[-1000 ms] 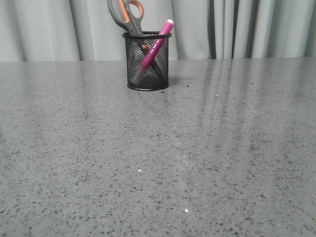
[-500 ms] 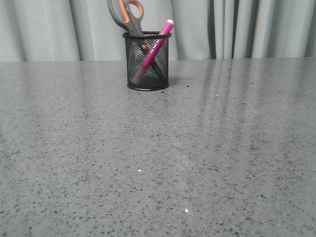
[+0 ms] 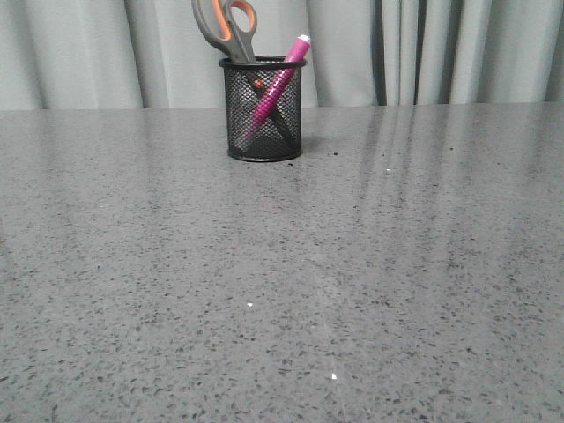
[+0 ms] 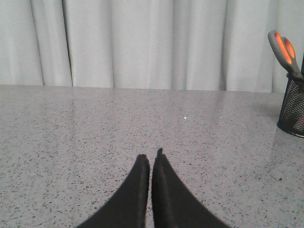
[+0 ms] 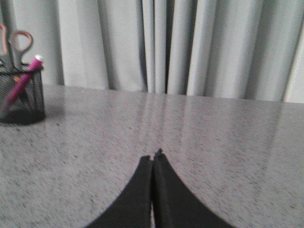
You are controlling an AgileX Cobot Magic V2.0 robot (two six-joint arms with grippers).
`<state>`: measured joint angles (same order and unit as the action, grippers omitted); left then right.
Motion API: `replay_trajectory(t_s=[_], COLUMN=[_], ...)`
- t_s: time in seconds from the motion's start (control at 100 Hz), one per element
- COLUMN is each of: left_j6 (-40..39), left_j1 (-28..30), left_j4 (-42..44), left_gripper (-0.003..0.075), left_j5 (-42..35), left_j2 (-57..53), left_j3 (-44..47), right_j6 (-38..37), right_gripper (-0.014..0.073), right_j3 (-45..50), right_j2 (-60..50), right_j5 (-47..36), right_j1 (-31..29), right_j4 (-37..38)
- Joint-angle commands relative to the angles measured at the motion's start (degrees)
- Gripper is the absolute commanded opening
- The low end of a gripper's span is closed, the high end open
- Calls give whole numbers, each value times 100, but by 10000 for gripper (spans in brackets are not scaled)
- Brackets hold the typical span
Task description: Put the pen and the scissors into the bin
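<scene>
The black wire-mesh bin (image 3: 263, 110) stands at the back of the table, left of centre. Inside it the magenta pen (image 3: 278, 88) leans to the right, its white end poking over the rim. The scissors (image 3: 225, 26) stand blades down in the bin, grey and orange handles sticking up. Neither arm shows in the front view. My left gripper (image 4: 150, 159) is shut and empty over bare table, with the bin (image 4: 292, 107) and scissors (image 4: 284, 50) far off at the frame's edge. My right gripper (image 5: 153, 157) is shut and empty too, far from the bin (image 5: 21, 97), pen (image 5: 21, 80) and scissors (image 5: 16, 45).
A grey speckled stone table (image 3: 352, 264) fills the front view. Pale grey curtains (image 3: 423, 48) hang close behind its far edge.
</scene>
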<state>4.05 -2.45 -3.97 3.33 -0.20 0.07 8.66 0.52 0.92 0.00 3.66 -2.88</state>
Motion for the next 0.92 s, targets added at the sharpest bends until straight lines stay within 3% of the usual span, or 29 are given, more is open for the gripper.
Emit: replay_trajectory(t_s=[0.0,0.11,0.91], left_j6=[-47,-47,-47], left_j1=[-17,-17,-17], left_j4=[-11,-11,-11], left_gripper=[-19,-19,-19], left_j5=[-403,-413,-413], left_j2=[-185,-185,-185], left_j3=[262,262,262], right_j6=[22,22,22], right_gripper=[-69,-69,-69], right_j3=[86,86,86], right_j2=[-297,-270,-270], right_j5=[153,492,446], right_j1=[-137,-136,-136], right_j4=[248,288,320])
